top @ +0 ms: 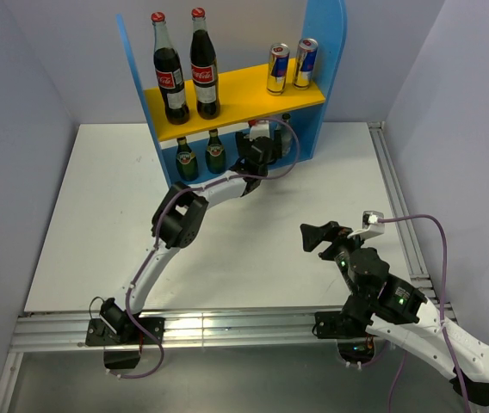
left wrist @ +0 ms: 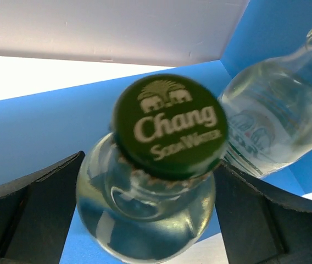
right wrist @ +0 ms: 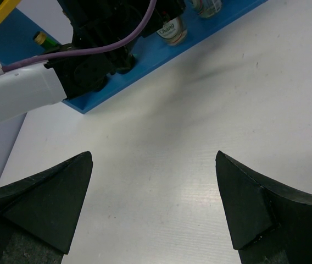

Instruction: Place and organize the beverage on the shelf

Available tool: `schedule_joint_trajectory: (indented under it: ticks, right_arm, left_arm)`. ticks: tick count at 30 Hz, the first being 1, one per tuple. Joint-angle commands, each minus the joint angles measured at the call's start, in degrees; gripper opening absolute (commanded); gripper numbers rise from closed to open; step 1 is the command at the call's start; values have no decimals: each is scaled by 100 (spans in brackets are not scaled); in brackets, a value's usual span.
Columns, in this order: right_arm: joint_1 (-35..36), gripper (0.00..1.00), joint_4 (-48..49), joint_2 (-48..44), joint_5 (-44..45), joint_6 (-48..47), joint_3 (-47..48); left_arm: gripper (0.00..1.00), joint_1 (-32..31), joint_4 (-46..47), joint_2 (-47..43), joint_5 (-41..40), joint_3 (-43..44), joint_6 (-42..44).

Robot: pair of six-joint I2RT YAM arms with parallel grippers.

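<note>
- Nearest to us, in the left wrist view, is the green cap [left wrist: 170, 126] of a small clear bottle [left wrist: 145, 220]. The left gripper [left wrist: 149, 162] has one finger at each side of the bottle's shoulder, but they are wide open, so we judge it not clamped on this bottle.
- We find this bottle in the lower level of the shelf [left wrist: 29, 132], just beside a second clear bottle [left wrist: 277, 121]. We cannot tell if its bottom rests on the blue base.
- On the yellow upper board [top: 244, 90] stand the cola bottles [top: 171, 77] and the cans [top: 277, 69].
- We see the right gripper [right wrist: 154, 155] over the tabletop [right wrist: 200, 110] with its fingers wide apart, holding nothing, well apart from the shelf.
- We think a bump from a finger could tip the bottle onto its neighbour, if it is not flat on the base.
- When the arm moves out, a finger may catch the second clear bottle, or the wrist may strike the yellow upper board and shake the cans, because the space is narrow.
</note>
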Motion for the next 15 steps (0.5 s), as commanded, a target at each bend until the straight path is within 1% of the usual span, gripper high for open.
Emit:
schedule_joint_trajectory:
  ticks: [1,3,9,10,15]
  right_arm:
    - [31,100,145,-40,83,-49,-23]
    - [40,100,145,-49,100,-49,-32]
    - [40,100,145,-31,118,-40,-32]
    - [40,100,136,-23,135,-48,-32]
    - [40,100,153,4,144,-40,-32]
  left_arm:
    - [99,50,656,-683,53,-286,-33]
    - [99,6,709,-859,-18,-471,-15]
    - [99,-117,875,-1439,-97,-1385,-129]
    - [99,-161,919,-1518,-132,-1613,-112]
    - [99,-337,1034,-2001,-167,-2168,29]
